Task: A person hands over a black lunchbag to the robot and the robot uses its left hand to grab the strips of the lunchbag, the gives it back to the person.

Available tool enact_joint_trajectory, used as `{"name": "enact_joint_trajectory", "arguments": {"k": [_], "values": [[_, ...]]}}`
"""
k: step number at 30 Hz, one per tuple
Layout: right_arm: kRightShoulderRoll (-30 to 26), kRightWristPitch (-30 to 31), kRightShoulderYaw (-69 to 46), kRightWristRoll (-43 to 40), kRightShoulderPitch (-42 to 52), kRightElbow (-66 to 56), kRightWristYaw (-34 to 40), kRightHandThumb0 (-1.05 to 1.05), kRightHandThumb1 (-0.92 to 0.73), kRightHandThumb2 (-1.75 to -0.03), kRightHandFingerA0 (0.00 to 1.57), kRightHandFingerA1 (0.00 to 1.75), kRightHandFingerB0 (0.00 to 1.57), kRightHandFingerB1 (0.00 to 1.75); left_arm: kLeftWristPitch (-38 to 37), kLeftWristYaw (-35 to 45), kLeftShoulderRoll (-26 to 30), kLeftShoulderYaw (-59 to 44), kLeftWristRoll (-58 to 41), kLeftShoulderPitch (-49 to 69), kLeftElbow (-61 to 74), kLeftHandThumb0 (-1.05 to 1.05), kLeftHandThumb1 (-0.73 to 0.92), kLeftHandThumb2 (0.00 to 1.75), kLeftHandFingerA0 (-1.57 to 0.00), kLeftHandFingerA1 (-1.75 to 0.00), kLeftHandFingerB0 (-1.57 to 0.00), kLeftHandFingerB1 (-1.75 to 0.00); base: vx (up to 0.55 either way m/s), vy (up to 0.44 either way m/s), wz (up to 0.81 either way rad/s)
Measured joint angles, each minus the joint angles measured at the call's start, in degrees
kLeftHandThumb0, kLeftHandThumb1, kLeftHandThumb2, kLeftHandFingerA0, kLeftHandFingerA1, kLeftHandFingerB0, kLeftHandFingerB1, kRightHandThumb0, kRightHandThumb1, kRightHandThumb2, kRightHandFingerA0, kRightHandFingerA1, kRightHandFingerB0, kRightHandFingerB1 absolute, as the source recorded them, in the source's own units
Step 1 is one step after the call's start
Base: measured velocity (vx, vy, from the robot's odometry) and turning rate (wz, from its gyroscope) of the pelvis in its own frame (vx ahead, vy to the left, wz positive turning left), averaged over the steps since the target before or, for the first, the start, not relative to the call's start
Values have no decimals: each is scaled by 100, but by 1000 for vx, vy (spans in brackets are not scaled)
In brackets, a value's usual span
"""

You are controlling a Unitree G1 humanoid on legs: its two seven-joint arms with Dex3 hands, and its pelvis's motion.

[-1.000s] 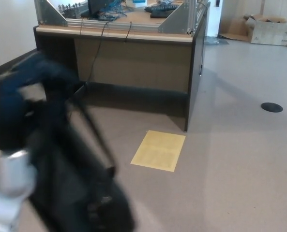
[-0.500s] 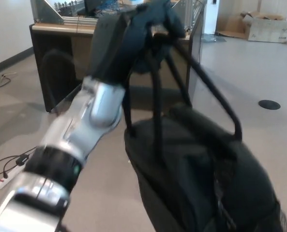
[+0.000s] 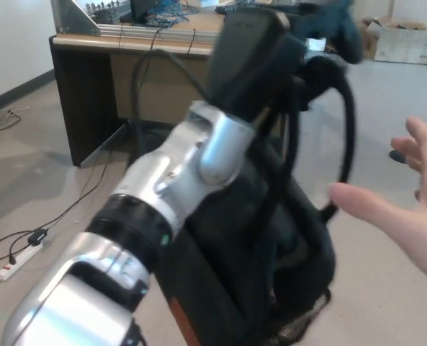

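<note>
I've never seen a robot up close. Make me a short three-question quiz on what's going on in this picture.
1. True or false: the robot's black left hand holds the black fabric lunchbag up by its straps.
2. Which side does the person's open hand come in from? A) picture left B) picture right C) top
3. Fill in: behind the bag stands a dark wooden ____ with cables on top.

Key: 1 true; 2 B; 3 desk.
</note>
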State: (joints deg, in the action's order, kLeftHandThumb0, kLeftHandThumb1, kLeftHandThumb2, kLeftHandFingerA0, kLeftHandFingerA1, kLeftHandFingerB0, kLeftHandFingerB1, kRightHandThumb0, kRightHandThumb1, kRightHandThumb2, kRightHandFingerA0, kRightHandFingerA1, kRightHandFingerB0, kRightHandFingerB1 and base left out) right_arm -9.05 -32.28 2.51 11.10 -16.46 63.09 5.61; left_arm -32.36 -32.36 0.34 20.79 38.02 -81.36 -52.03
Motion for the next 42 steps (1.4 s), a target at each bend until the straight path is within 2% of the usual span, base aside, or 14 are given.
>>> {"name": "enact_joint_trajectory", "arguments": {"k": [2,4,8,9,11,14,15,18,19,21,22,23,27,42], "values": [[5,0,-5,-1,3,-11,0,-37,-70,-60,69,49,41,34,0,-14,-95,42,1,-82,-104,-13,58,91,-121,-142,-80,-121,0,0,0],[1,4,-26,-10,3,-29,-5,-37,-70,-60,69,49,41,34,2,-34,-112,75,7,-161,-187,-12,75,64,-83,-175,-60,-152,0,0,0],[-13,14,-45,-14,1,-55,-10,-37,-70,-60,69,49,41,34,21,-109,-99,105,29,-206,-263,-20,70,63,-84,-175,-60,-149,0,0,0],[-15,14,-36,-10,-5,-57,-9,-38,-70,-60,68,49,41,35,24,-130,-77,110,45,-206,-264,-33,51,87,-118,-140,-77,-114,0,0,0],[-22,13,-25,-4,-13,-57,-9,-38,-70,-60,67,49,41,34,33,-142,-23,110,62,-205,-258,-32,62,59,-86,-175,-73,-126,0,0,0],[-30,21,-8,7,-28,-57,-10,-37,-70,-60,66,48,40,34,89,-115,49,109,89,-200,-186,-35,67,64,-87,-167,-77,-104,0,0,0],[-30,28,-10,6,-36,-57,-19,-37,-70,-61,70,51,41,35,104,-87,75,109,92,-193,-142,-32,68,64,-89,-150,-80,-49,0,0,0],[-30,35,-30,-3,-45,-58,-44,-38,-70,-60,71,51,41,35,184,123,154,106,83,-125,98,-32,69,61,-96,-123,-60,-40,0,0,0],[-30,35,-34,-4,-46,-57,-45,-38,-70,-60,72,51,41,34,202,171,163,105,79,-106,151,-49,58,58,-83,-54,-33,-31,0,0,0],[-30,34,-33,-2,-52,-56,-46,-37,-70,-60,72,51,41,34,275,393,168,105,53,25,356,-59,55,57,-60,-41,-22,-29,0,0,0],[-30,34,-31,1,-52,-56,-46,-37,-70,-60,71,50,41,35,300,456,164,105,46,91,430,-37,26,88,0,-46,0,-50,0,0,0],[-30,34,-30,4,-53,-56,-46,-37,-70,-60,71,50,41,35,347,543,152,106,39,175,517,-79,57,59,-8,-28,0,-21,0,0,0],[-30,34,-33,5,-55,-42,-49,-38,-70,-60,70,50,41,35,653,917,156,75,-10,444,954,-90,50,90,0,0,0,0,0,0,0],[-35,43,-49,4,-77,-64,-103,-40,-69,-60,70,50,43,35,1358,2356,485,-41,-201,997,2326,-90,50,91,0,0,0,0,0,0,0]]}}
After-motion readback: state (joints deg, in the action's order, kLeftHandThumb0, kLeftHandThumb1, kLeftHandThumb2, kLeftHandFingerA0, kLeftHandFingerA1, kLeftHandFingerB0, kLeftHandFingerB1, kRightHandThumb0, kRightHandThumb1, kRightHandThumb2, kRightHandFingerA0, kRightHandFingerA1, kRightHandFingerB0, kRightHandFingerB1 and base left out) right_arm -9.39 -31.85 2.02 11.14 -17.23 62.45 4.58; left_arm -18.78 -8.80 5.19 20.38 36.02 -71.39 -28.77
